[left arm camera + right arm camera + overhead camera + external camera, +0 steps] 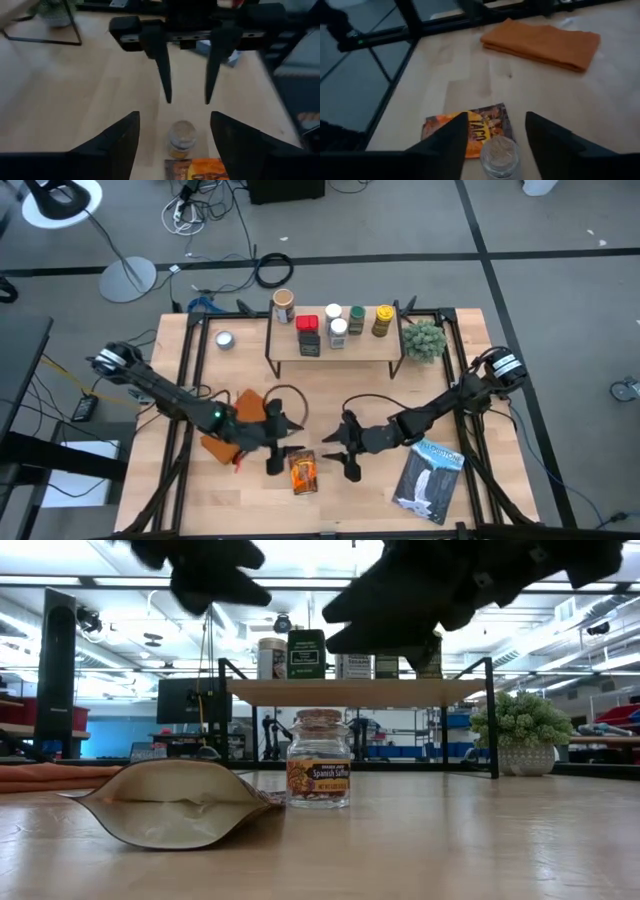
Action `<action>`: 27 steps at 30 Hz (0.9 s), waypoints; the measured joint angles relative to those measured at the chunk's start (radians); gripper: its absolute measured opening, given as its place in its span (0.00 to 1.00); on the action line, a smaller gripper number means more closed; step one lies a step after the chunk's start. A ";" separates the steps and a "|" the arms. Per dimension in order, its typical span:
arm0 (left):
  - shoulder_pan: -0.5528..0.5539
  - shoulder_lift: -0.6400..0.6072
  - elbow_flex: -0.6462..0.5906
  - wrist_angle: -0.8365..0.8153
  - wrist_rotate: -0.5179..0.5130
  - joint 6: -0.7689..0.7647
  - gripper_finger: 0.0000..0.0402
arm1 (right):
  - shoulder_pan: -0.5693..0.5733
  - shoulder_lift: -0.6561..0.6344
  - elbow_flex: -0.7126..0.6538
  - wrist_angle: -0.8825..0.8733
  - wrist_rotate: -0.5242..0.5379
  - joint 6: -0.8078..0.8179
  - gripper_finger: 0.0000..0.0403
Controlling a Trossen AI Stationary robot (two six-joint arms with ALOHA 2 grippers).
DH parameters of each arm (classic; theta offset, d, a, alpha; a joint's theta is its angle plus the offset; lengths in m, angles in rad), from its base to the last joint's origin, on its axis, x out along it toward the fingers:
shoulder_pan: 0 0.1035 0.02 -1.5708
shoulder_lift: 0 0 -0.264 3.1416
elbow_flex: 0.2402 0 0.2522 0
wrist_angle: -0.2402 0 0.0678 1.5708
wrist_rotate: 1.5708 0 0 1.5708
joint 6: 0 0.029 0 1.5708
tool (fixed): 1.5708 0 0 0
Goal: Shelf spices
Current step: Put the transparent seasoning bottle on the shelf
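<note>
the saffron jar [318, 760] stands upright near the table's [430, 510] front edge, just beside the orange taco packet [304, 472]. both grippers face each other over it, left gripper [173, 145] and right gripper [496, 142] each with fingers apart, holding nothing. six spices sit on the shelf [334, 351] by the back edge.

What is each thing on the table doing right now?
Saffron jar: upright on the table, lid on, not held.
Taco packet: lying flat beside the jar.
Shelf: standing, six containers upright on top.
Left gripper: jaws open, above the jar.
Right gripper: jaws open, facing the left one.
Orange cloth: folded, lying flat.
Silver tin: closed, left of the shelf.
</note>
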 joint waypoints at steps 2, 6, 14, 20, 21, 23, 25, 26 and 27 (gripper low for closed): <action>0.009 -0.035 -0.090 0.106 0.024 0.002 0.60 | -0.004 0.000 0.006 -0.010 -0.019 -0.028 0.55; 0.033 -0.095 -0.227 0.252 0.079 -0.004 0.60 | -0.015 0.000 0.015 -0.017 -0.056 -0.055 0.66; 0.041 -0.120 -0.330 0.386 0.092 -0.003 0.60 | -0.024 0.000 0.015 -0.101 -0.073 -0.060 0.76; 0.042 -0.120 -0.330 0.392 0.085 -0.002 0.60 | -0.020 0.057 0.016 -0.087 -0.067 -0.037 0.75; 0.042 -0.120 -0.329 0.394 0.085 -0.002 0.60 | -0.013 0.075 0.017 -0.075 -0.069 -0.033 0.75; 0.042 -0.120 -0.329 0.388 0.085 -0.002 0.60 | -0.003 0.110 0.019 -0.038 -0.056 -0.043 0.74; 0.041 -0.119 -0.329 0.374 0.084 -0.002 0.60 | 0.003 0.121 0.026 -0.016 -0.036 -0.053 0.73; 0.040 -0.119 -0.329 0.375 0.084 -0.002 0.60 | 0.003 0.130 0.032 -0.009 -0.028 -0.056 0.72; 0.040 -0.119 -0.329 0.374 0.085 -0.002 0.60 | 0.002 0.137 0.037 0.002 -0.024 -0.056 0.72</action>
